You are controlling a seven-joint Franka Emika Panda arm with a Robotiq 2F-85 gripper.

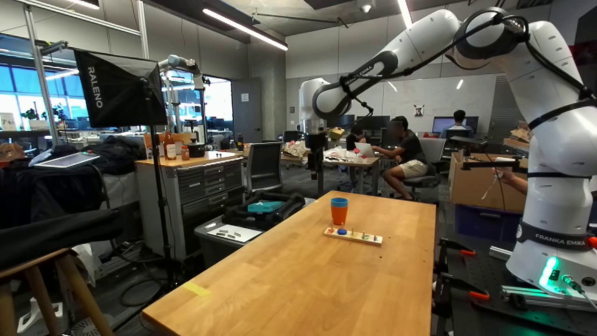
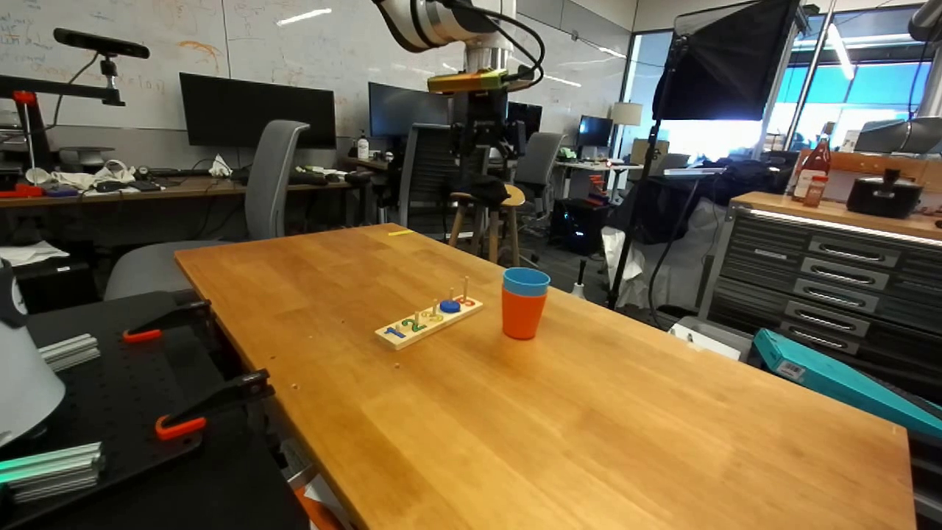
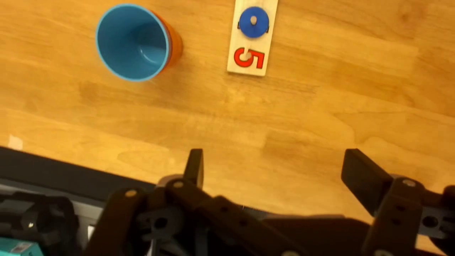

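Observation:
My gripper [image 3: 273, 153] hangs high above the wooden table, with its two fingers spread wide and only bare air between them. The gripper is seen in both exterior views, [image 1: 315, 171] well above the tabletop. Nearest below it are a stack of cups and a peg board. A blue cup [image 3: 129, 42] sits inside an orange cup [image 2: 523, 316], both upright. Beside them lies a pale wooden peg board [image 2: 401, 337] with coloured numbers. A blue disc [image 3: 249, 31] is on the peg at one number, close to the red 5 [image 3: 257, 58]. The gripper touches none of these.
The wooden table [image 2: 589, 412] carries yellow tape [image 1: 197, 288] near one end. Alongside it is a grey bin [image 1: 233, 235] with a black case and a teal box [image 2: 831, 375]. A softbox light [image 1: 121, 91] and a drawer cabinet [image 1: 205, 182] stand farther off. People sit behind.

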